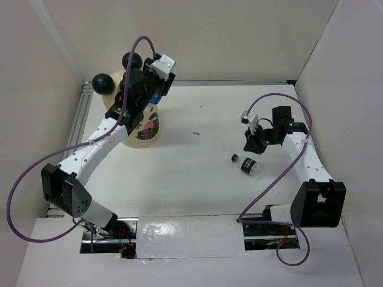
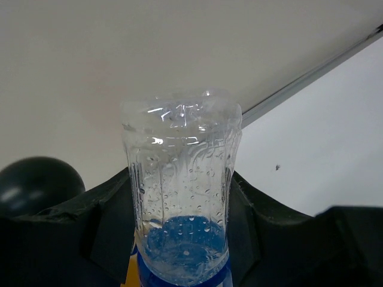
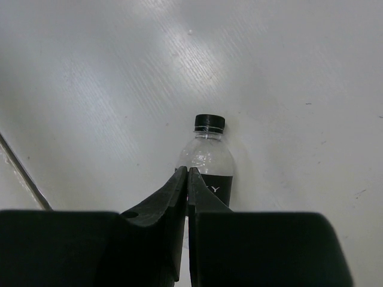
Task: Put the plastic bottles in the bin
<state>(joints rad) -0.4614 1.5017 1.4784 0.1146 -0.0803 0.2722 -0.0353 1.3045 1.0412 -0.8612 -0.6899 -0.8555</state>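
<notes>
My left gripper (image 1: pixel 154 95) is shut on a clear plastic bottle with a blue label (image 2: pixel 181 191), held bottom-end out above the cream bin (image 1: pixel 142 130) with black ball ears (image 1: pixel 102 83); one ear shows in the left wrist view (image 2: pixel 36 185). A bottle with a black label and black cap (image 1: pixel 248 165) lies on its side on the table at right. My right gripper (image 1: pixel 251 142) is shut and empty just above and behind it; in the right wrist view its closed fingertips (image 3: pixel 187 173) sit before the bottle (image 3: pixel 209 160).
White walls enclose the table on the left, back and right. A metal rail (image 1: pixel 81 119) runs along the left edge beside the bin. A taped strip (image 1: pixel 191 236) covers the near edge between the arm bases.
</notes>
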